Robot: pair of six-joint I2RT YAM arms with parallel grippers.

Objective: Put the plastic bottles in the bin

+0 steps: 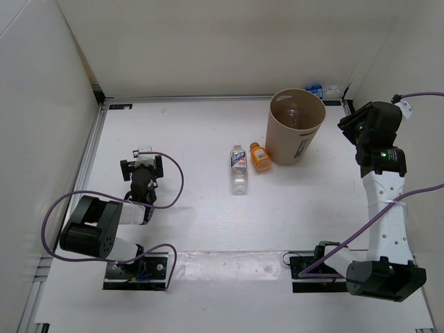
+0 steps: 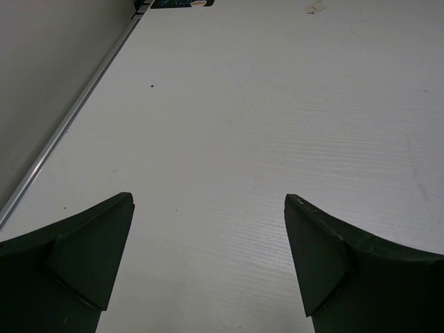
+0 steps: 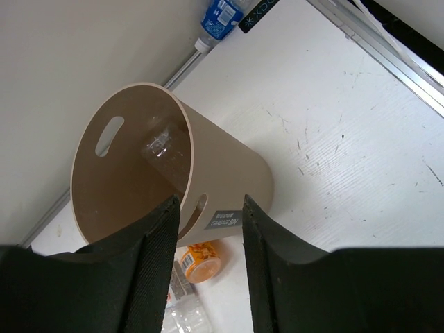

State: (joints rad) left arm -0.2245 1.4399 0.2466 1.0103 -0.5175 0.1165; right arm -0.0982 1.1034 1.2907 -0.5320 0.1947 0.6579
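Note:
The tan bin (image 1: 303,141) stands upright at the back right, with one clear bottle (image 1: 293,114) lying inside it. A clear bottle with a white-and-blue label (image 1: 238,168) lies on the table left of the bin, and the stubby orange bottle (image 1: 260,157) lies between them. A blue-labelled bottle (image 1: 320,90) lies behind the bin by the back wall. My right gripper (image 1: 350,128) is open and empty, raised just right of the bin (image 3: 229,166). Its view shows the bottle inside (image 3: 158,144), the orange bottle (image 3: 201,260), the clear bottle (image 3: 182,312) and the blue-labelled bottle (image 3: 220,15). My left gripper (image 1: 142,158) is open and empty at the left.
White walls enclose the table on the left, back and right. A metal rail (image 1: 94,149) runs along the left edge, and it also shows in the left wrist view (image 2: 69,125). Purple cables loop near both arm bases. The left wrist view holds mostly bare table (image 2: 263,125).

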